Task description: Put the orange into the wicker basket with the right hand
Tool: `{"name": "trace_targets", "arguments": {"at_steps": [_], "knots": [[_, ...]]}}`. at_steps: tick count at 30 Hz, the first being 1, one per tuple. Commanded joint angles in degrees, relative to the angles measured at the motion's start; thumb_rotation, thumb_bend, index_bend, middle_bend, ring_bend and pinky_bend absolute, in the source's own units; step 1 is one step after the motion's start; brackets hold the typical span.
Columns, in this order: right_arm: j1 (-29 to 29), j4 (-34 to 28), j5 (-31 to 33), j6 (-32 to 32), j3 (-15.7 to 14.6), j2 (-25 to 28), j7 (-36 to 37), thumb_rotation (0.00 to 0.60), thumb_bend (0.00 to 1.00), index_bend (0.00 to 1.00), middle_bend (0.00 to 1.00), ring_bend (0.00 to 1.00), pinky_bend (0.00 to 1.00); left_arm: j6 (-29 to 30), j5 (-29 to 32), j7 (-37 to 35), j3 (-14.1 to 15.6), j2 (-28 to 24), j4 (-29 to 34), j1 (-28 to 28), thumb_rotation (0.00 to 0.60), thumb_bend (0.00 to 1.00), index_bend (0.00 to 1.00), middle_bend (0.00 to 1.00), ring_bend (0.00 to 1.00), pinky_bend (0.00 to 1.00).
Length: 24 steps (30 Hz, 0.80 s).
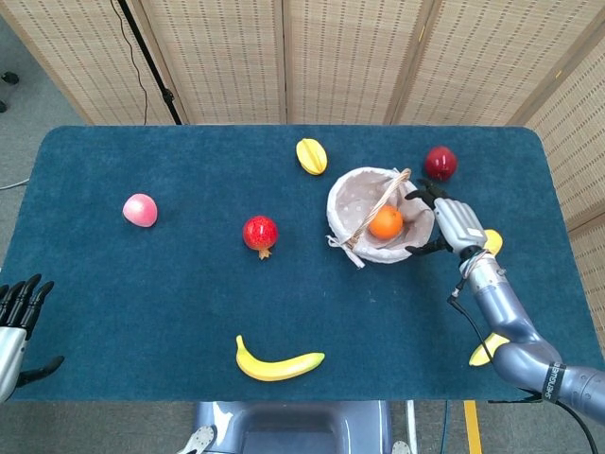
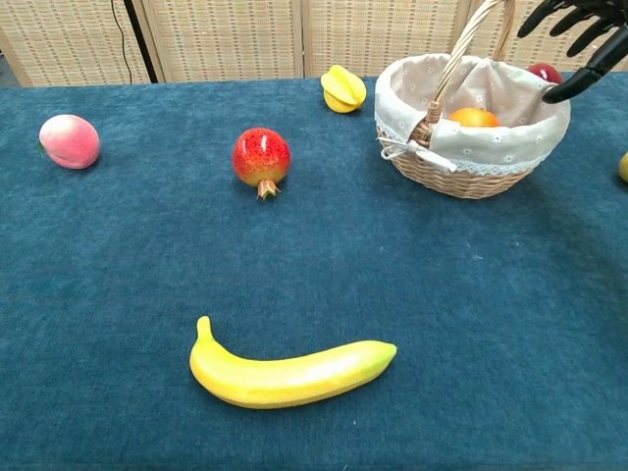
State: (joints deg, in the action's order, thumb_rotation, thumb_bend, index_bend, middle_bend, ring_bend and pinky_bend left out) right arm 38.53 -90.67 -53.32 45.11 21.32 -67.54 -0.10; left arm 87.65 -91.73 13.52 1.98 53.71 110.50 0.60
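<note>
The orange (image 1: 386, 223) lies inside the wicker basket (image 1: 352, 199), on its white cloth lining; in the chest view only the orange's top (image 2: 474, 118) shows above the basket rim (image 2: 471, 157). My right hand (image 1: 452, 225) hovers just right of the basket, fingers spread, holding nothing; its dark fingers (image 2: 579, 29) show at the top right of the chest view. My left hand (image 1: 19, 307) rests at the table's near left edge, fingers apart and empty.
A pomegranate (image 1: 260, 233), a pink peach (image 1: 140, 210), a banana (image 1: 279, 364) and a starfruit (image 1: 311, 156) lie on the blue table. A dark red fruit (image 1: 440, 163) sits behind the basket. Yellow fruit (image 1: 490, 242) lies under my right forearm.
</note>
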Motion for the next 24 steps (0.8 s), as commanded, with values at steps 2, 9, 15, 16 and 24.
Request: {"name": "trace_targets", "arguments": {"at_steps": [2, 9, 15, 16, 24], "knots": [[-0.6, -2.8, -0.3, 3.7, -1.6, 2.3, -4.2, 0.6, 0.0, 0.2, 0.04, 0.11, 0.17, -0.2, -0.1, -0.1, 0.1, 0.0, 0.1, 0.0, 0.6, 0.0, 0.0, 0.0, 0.0, 0.0], [-4.8, -7.2, -7.2, 14.6, -7.7, 4.9, -15.4, 0.6, 0.0, 0.17, 0.03, 0.08, 0.14, -0.1, 0.0, -0.5, 0.2, -0.4, 0.3, 0.0, 0.6, 0.0, 0.0, 0.0, 0.0, 0.0], [-10.9, -10.9, -17.5, 22.8, -13.8, 6.4, -16.9, 0.6, 0.0, 0.13, 0.01, 0.06, 0.11, 0.2, -0.1, -0.6, 0.3, -0.7, 0.5, 0.1, 0.6, 0.0, 0.0, 0.0, 0.0, 0.0], [-11.8, -11.1, -19.3, 24.1, -14.6, 6.5, -16.7, 0.6, 0.0, 0.12, 0.01, 0.06, 0.11, 0.2, -0.1, -0.6, 0.3, -0.7, 0.5, 0.1, 0.6, 0.0, 0.0, 0.0, 0.0, 0.0], [-18.0, -12.3, -29.4, 32.2, -19.4, 7.6, -14.3, 0.6, 0.0, 0.12, 0.01, 0.06, 0.11, 0.0, -0.4, -0.6, 0.4, -0.6, 0.3, 0.0, 0.6, 0.0, 0.0, 0.0, 0.0, 0.0]]}}
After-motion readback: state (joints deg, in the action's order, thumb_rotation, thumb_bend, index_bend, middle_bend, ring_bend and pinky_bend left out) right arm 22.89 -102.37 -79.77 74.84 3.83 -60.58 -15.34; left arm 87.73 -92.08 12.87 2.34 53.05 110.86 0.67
